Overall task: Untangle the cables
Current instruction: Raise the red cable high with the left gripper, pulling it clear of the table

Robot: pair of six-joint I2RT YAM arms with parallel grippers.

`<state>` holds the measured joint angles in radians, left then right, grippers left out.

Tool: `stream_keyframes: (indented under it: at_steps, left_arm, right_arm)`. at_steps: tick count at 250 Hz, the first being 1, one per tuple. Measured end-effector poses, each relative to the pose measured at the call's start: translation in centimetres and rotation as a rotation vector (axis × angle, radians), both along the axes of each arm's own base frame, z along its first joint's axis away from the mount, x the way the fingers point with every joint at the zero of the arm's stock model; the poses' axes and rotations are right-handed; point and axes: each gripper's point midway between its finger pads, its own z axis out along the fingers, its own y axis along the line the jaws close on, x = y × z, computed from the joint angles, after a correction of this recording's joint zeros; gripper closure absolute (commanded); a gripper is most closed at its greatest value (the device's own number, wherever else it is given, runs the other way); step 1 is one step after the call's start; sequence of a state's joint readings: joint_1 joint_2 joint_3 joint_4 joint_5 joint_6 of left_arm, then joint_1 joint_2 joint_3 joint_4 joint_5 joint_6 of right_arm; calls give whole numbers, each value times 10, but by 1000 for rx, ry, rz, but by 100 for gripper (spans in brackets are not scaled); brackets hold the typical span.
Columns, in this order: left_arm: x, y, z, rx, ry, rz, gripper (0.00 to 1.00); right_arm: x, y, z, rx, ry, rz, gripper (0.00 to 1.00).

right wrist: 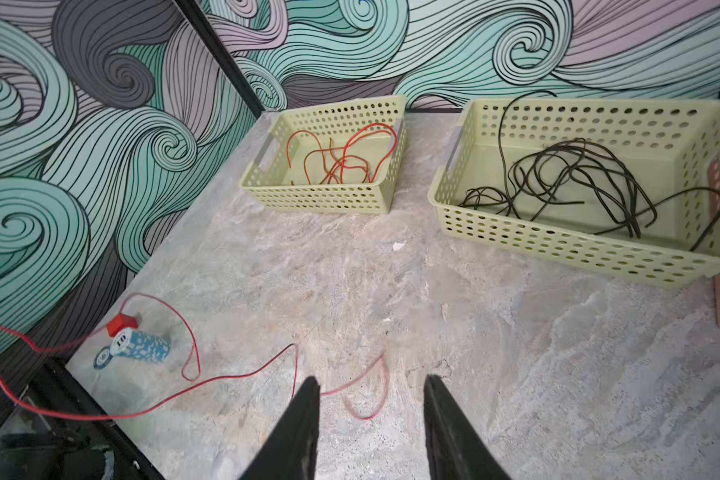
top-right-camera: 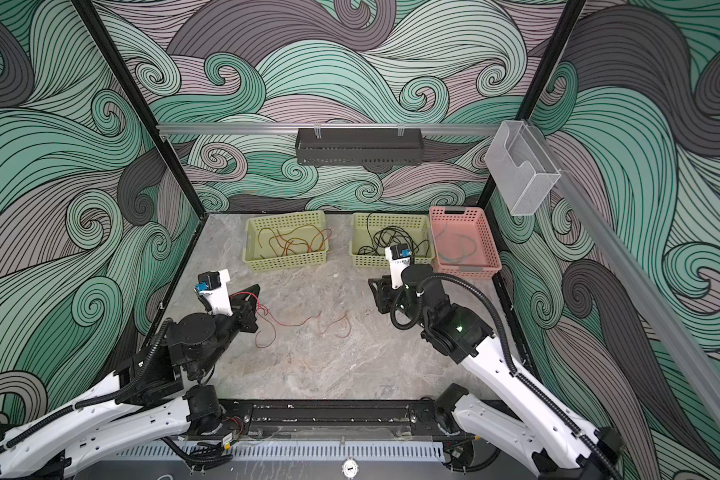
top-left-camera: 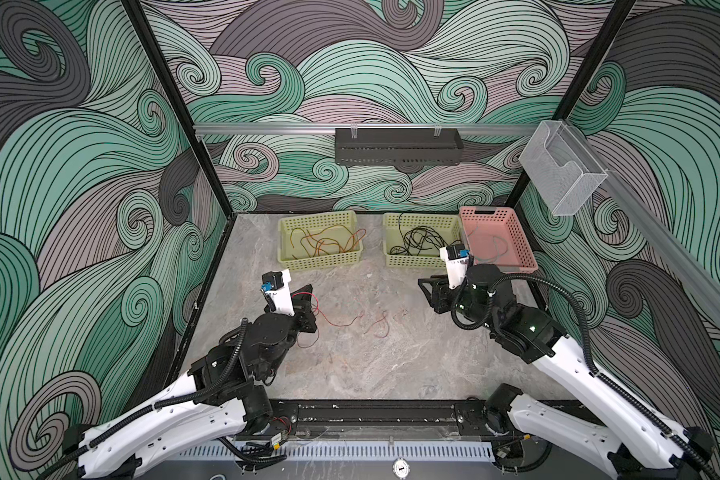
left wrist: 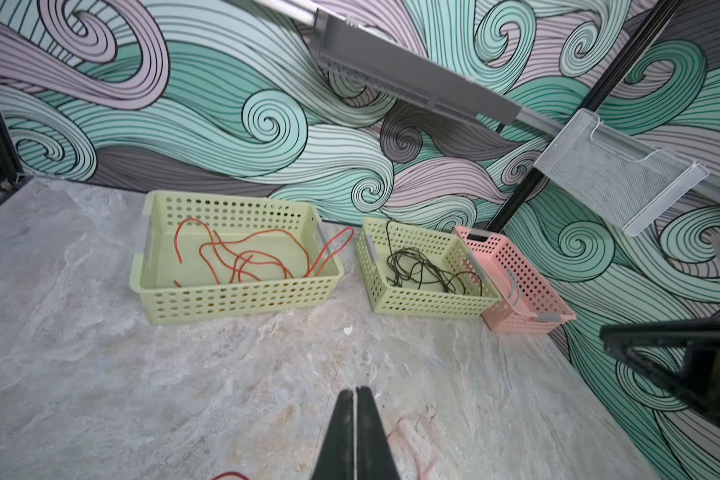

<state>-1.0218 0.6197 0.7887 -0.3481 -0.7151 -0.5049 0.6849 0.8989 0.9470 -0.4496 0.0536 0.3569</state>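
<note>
A thin red cable trails over the marble floor and rises to my left gripper, which is shut on it. In the left wrist view the fingertips are pressed together and only a bit of red shows near their base. A paler red cable lies curled on the floor just ahead of my right gripper. That gripper is open with nothing between its fingers. Other cables lie in baskets: red-orange ones, black ones and a pale teal one.
Two green baskets and a pink basket line the back wall. A stack of blue chips with a red block sits near the left wall. A black shelf and a clear bin hang on the rails.
</note>
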Motion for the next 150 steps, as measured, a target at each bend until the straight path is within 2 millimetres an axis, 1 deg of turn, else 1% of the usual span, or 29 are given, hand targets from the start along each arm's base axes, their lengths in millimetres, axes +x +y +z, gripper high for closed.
stream_keyframes:
  at_steps: [41,64,114,150]
  left_arm:
    - [20,-9,38,24,-24,17,100]
    - [36,-11,63,28,-35,30,100]
    - [84,6,109,41,-53,106,100]
    - [122,6,143,52,-71,117,100]
  right_arm:
    - [-2,5,5,25,-7,27,47]
    - [-3,5,5,35,-14,31,46]
    - [-9,0,-6,34,-9,30,45]
    - [-13,-3,-8,38,-11,28,45]
